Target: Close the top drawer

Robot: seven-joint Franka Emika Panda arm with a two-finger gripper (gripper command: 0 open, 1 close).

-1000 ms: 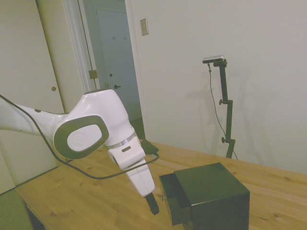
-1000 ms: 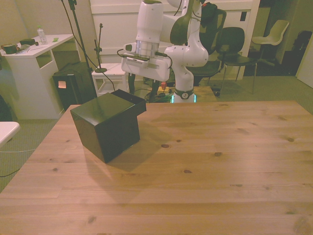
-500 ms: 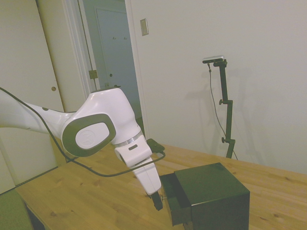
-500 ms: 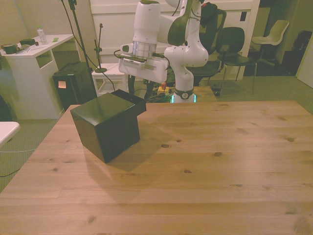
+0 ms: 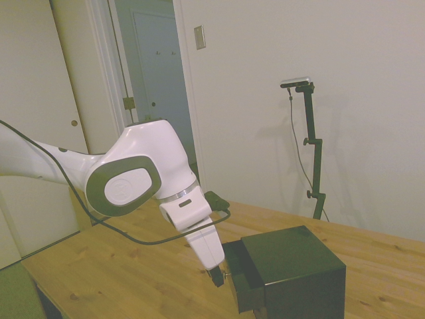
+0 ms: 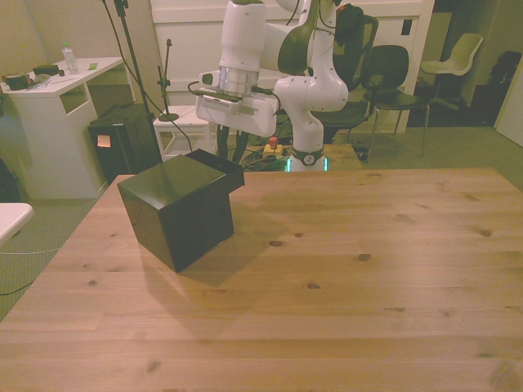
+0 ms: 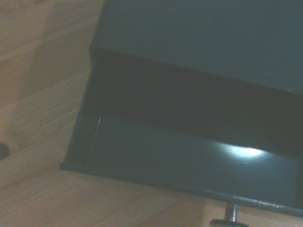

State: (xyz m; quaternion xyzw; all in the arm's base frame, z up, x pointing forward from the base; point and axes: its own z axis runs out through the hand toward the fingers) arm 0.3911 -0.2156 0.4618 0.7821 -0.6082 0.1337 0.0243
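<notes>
The small black cabinet stands on the wooden table. Its top drawer is pulled out a short way, and the tiny silvery knob points toward my gripper. My gripper hangs tip-down just in front of the knob, at the drawer front's height, close to it or touching it. In the front view the open top drawer juts from the cabinet toward the arm's white wrist. The wrist view looks down into the empty top drawer, with the knob at its edge.
Lower drawer fronts of the cabinet are mostly hidden. Bare tabletop spreads across the front view's right and near side. Off the table stand a white desk, a black bin and chairs.
My gripper has swung closer to the drawer front and risen slightly, ending beside the knob. The drawer sticks out about as far as before.
</notes>
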